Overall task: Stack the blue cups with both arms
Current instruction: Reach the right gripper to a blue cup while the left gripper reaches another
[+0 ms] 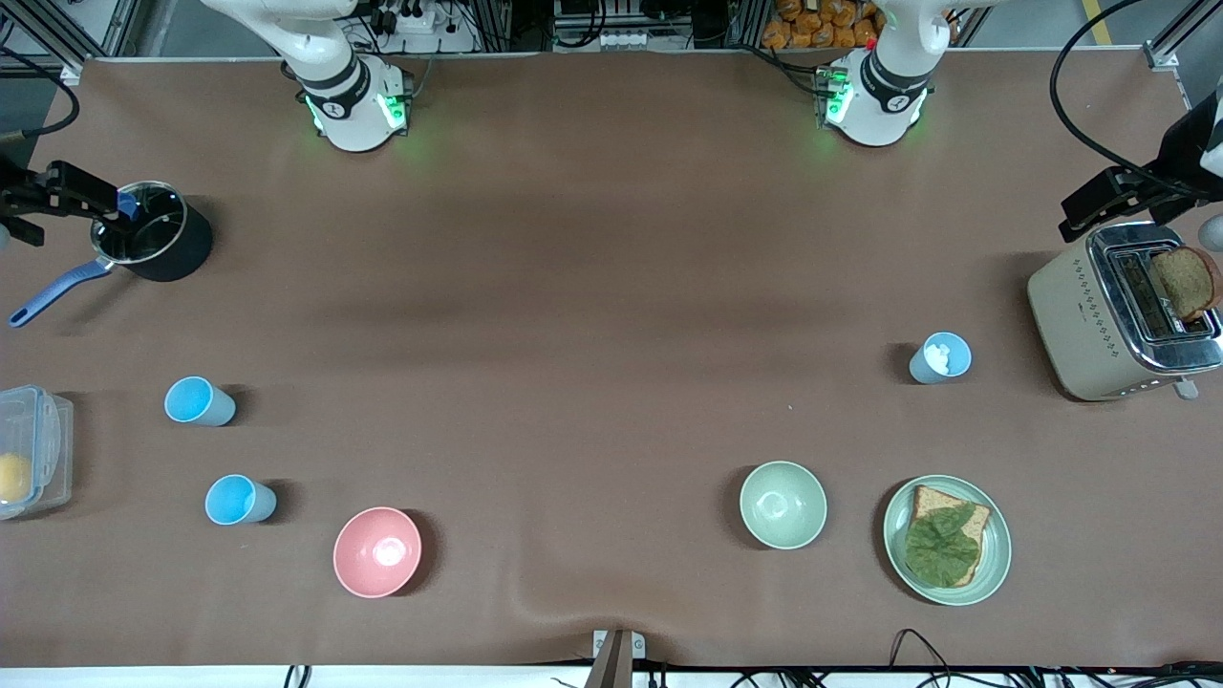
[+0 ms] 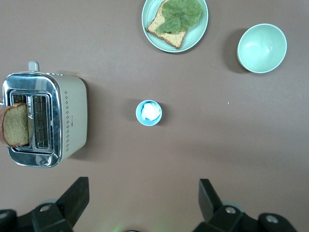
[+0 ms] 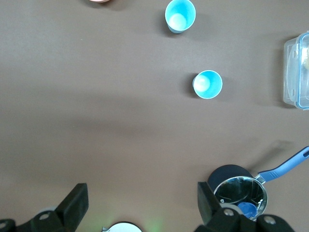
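Three blue cups stand upright on the brown table. Two empty ones are toward the right arm's end: one point(image 1: 200, 400) point(image 3: 207, 84) and one point(image 1: 240, 500) point(image 3: 180, 15) nearer the front camera, close to the pink bowl. The third cup point(image 1: 940, 358) point(image 2: 148, 112), with white bits inside, stands toward the left arm's end beside the toaster. My right gripper point(image 1: 57, 191) point(image 3: 142, 191) is open and empty, high over the table beside the pot. My left gripper point(image 1: 1099, 205) point(image 2: 143, 186) is open and empty, high over the table by the toaster.
A dark pot point(image 1: 153, 239) with a blue handle and a clear plastic box point(image 1: 33, 449) sit at the right arm's end. A pink bowl point(image 1: 376, 551), a pale green bowl point(image 1: 783, 504), a plate point(image 1: 1000, 549) of bread with lettuce, and a toaster point(image 1: 1080, 325) holding a slice also stand here.
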Robot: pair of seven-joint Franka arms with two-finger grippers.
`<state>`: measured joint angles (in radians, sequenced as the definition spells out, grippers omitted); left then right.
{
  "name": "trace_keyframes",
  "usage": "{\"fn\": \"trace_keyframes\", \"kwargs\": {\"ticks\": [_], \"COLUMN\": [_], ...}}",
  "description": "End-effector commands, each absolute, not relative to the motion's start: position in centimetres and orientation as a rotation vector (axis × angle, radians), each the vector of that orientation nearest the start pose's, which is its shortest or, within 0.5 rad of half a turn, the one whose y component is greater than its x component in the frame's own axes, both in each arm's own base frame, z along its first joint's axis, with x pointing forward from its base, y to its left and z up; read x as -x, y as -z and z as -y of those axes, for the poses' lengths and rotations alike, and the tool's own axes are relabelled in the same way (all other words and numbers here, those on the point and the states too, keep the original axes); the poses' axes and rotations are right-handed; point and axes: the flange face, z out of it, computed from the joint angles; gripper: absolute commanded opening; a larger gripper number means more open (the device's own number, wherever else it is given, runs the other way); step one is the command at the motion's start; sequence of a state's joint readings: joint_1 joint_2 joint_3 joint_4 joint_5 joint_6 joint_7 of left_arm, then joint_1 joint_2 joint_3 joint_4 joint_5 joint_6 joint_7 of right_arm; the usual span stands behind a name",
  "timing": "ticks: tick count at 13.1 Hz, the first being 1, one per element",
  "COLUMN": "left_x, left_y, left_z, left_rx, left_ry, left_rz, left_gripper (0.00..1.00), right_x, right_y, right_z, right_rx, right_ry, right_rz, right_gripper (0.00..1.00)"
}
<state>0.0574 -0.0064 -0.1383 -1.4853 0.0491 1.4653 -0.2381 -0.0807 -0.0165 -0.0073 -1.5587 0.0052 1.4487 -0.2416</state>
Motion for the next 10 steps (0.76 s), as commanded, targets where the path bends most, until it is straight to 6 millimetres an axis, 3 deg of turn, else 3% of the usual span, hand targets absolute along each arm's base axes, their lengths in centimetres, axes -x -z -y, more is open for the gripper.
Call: {"fn": "trace_keyframes", "kwargs": {"ticks": [1,4,6,8,10], "left_x": [-53.9,-54.4,-55.6,-56.4,-56.5], "left_y": [-66.2,-65.3,-62.4,-57.3,-51.1], "left_z": [3.9,3.8,3.5,3.5,2.8], "left_rx": [3.107,3.097,3.104,3.079,3.081], "left_ry": [-0.033,-0.056,-0.147,-0.235,-0.210], "left_rz": [0.221,0.217,0.182,0.150,0.161], "left_gripper": [1.00,1.00,1.00,1.00,1.00], "right_x": [-53.3,-53.4,-53.3,-53.4,-54.9], "right_y": [-63.4,-63.4,-63.4,-63.2,-60.1], "right_z": [4.2,4.3,3.9,3.9,2.4], "right_rx": [3.126,3.135,3.140,3.136,3.127], "right_ry": [-0.140,-0.138,-0.145,-0.152,-0.262], "right_rz": [0.227,0.120,0.023,0.023,0.066], "right_gripper": [1.00,1.00,1.00,1.00,1.00]}}
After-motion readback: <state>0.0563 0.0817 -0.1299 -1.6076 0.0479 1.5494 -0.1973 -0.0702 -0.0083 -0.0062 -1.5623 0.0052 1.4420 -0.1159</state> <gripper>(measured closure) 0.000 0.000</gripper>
